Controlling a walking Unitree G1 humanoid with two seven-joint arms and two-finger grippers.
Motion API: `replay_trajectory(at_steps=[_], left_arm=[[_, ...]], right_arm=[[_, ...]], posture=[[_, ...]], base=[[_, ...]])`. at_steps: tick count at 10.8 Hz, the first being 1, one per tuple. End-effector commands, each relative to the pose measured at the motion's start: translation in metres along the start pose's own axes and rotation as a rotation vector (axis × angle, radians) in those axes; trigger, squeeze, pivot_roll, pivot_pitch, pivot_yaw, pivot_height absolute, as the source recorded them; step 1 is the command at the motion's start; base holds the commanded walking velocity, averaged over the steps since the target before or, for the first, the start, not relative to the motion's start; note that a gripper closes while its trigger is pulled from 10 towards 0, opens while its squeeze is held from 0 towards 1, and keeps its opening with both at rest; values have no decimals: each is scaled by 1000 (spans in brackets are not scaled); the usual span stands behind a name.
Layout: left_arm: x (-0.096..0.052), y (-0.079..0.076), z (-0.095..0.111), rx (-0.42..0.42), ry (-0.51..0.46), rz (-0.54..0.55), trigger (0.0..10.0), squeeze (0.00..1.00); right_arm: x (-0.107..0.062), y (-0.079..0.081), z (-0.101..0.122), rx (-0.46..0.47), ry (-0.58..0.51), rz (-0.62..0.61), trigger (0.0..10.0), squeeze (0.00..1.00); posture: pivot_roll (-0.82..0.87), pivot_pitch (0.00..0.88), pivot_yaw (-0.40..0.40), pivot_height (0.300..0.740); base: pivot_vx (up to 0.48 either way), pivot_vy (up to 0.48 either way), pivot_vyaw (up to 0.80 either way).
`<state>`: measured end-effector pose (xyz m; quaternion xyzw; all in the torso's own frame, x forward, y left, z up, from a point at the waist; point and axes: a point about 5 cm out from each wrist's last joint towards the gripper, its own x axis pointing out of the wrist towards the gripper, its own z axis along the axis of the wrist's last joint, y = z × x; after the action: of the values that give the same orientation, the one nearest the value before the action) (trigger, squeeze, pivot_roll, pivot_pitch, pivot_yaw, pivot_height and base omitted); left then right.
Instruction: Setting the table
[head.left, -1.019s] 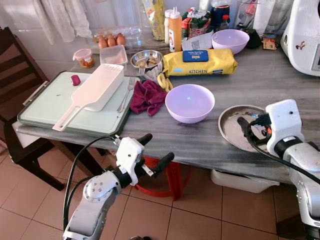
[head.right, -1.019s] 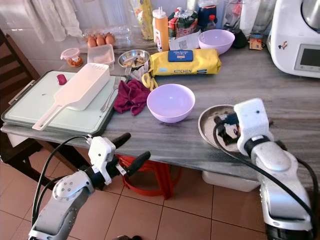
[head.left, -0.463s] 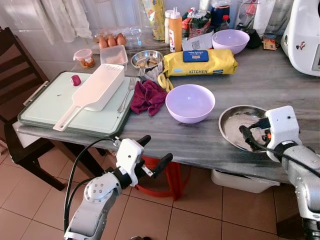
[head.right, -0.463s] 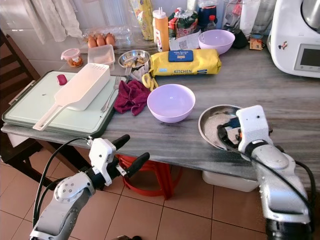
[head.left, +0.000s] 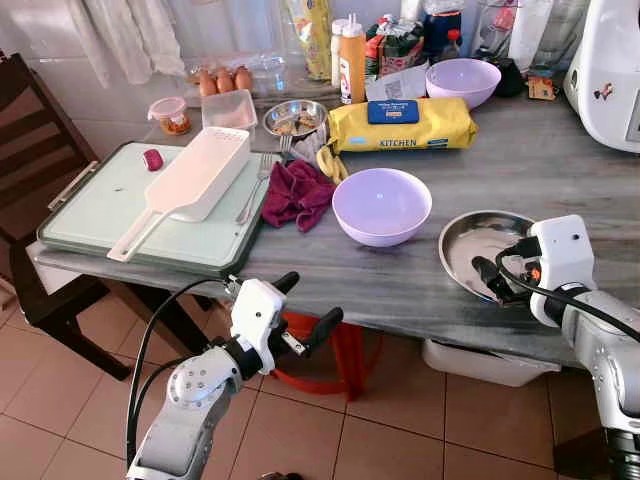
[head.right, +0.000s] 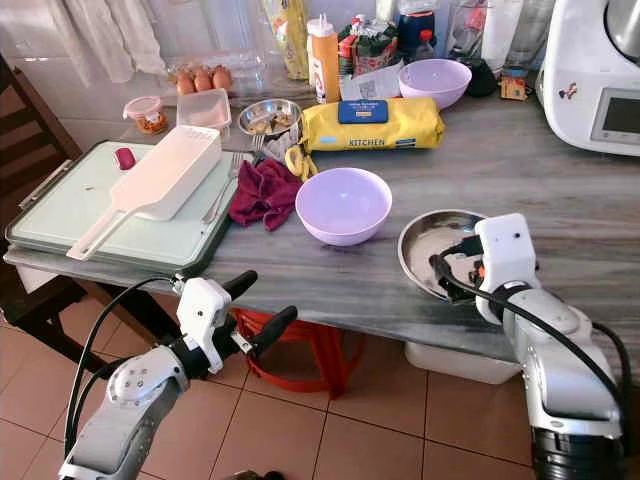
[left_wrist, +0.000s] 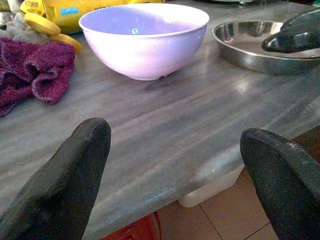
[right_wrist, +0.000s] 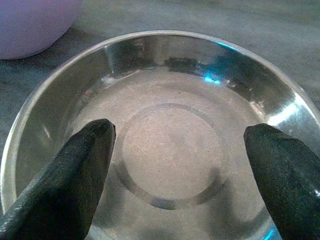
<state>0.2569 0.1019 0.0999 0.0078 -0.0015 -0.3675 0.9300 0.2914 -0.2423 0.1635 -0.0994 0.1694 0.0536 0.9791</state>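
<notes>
A round steel plate (head.left: 470, 237) lies near the front right edge of the grey table (head.left: 350, 275). My right gripper (head.left: 497, 275) hovers open just over the plate's near side, with its fingers (right_wrist: 70, 175) spread above the bare plate bottom (right_wrist: 172, 150) and nothing between them. To the plate's left stands a lilac bowl (head.left: 380, 205). My left gripper (head.left: 312, 297) stays open just in front of the table's front edge and points at the bowl (left_wrist: 142, 37). It holds nothing.
A maroon cloth (head.left: 297, 192), a fork (head.left: 255, 185) and a green tray (head.left: 90, 210) with a white scoop lie to the left. A yellow wipes pack (head.left: 400, 122), a second lilac bowl (head.left: 462, 80) and bottles stand behind. A white appliance (head.left: 610, 70) is far right, a dark chair (head.left: 25, 150) left.
My right gripper has drawn back a little toward the plate's near rim and sunk lower. The left arm has hardly moved.
</notes>
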Motion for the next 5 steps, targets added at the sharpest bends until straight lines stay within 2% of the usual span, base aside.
replay_trajectory(at_steps=[1, 5], left_arm=[[-3, 0, 2, 21, 7, 2, 10000, 0], [-4, 0, 2, 24, 11, 6, 10000, 0]], right_arm=[[1, 5, 0, 18, 17, 34, 10000, 1000], [3, 14, -9, 40, 64, 82, 10000, 1000]], posture=[[-163, 113, 101, 740], [-163, 116, 99, 740]], base=[[0, 0, 0], [0, 0, 0]])
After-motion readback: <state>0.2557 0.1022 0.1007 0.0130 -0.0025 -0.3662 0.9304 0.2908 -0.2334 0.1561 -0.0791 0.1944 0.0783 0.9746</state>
